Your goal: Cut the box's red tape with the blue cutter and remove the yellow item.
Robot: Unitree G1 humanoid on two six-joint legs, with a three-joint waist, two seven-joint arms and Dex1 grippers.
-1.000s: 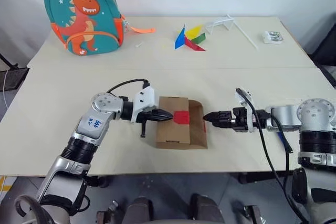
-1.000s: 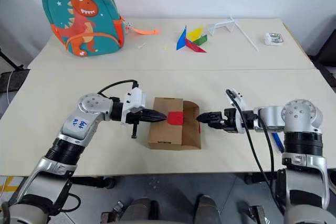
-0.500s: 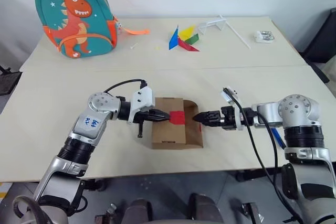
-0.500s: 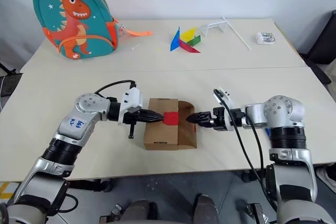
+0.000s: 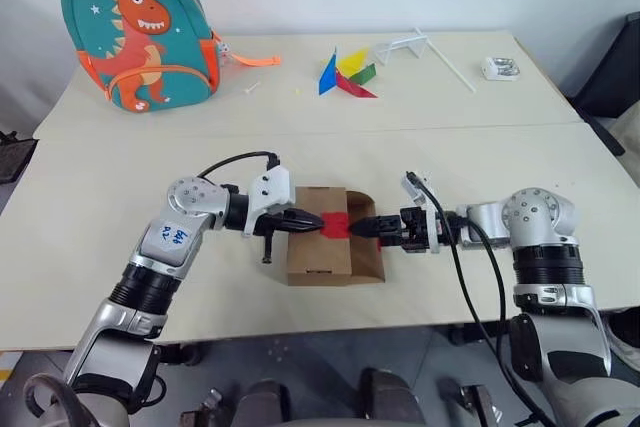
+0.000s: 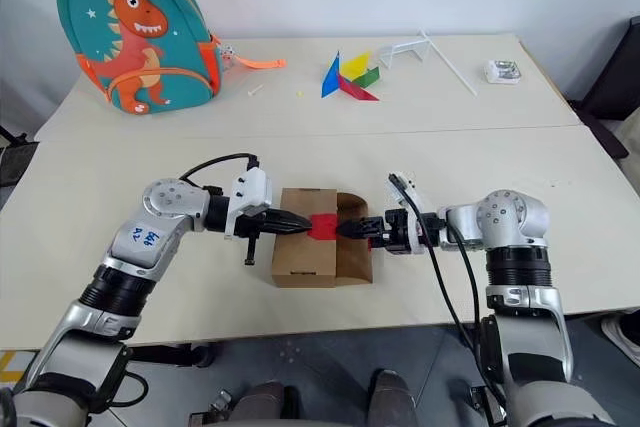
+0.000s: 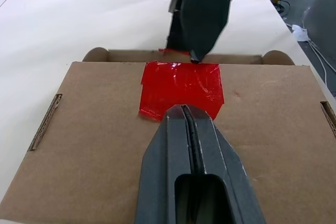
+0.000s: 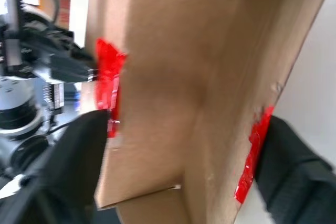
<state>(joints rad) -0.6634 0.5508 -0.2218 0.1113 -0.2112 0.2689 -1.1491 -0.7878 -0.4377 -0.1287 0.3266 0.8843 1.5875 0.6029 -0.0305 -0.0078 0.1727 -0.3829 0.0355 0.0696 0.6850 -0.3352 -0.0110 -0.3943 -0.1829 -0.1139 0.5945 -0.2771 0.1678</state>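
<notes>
Box interior partly in sight beside closed flap

The box (image 5: 325, 247) keeps its contents hidden under the red tape (image 7: 181, 90); the small white object (image 5: 497, 68) at the table's far right corner is too small to identify.

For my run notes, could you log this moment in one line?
left gripper: shut, tip on red tape | right gripper: open, straddling box flap

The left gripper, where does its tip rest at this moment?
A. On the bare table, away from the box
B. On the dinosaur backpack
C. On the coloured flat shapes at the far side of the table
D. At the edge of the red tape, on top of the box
D: the left gripper, fingers shut, rests on the box with its tip at the near edge of the red tape.
</notes>
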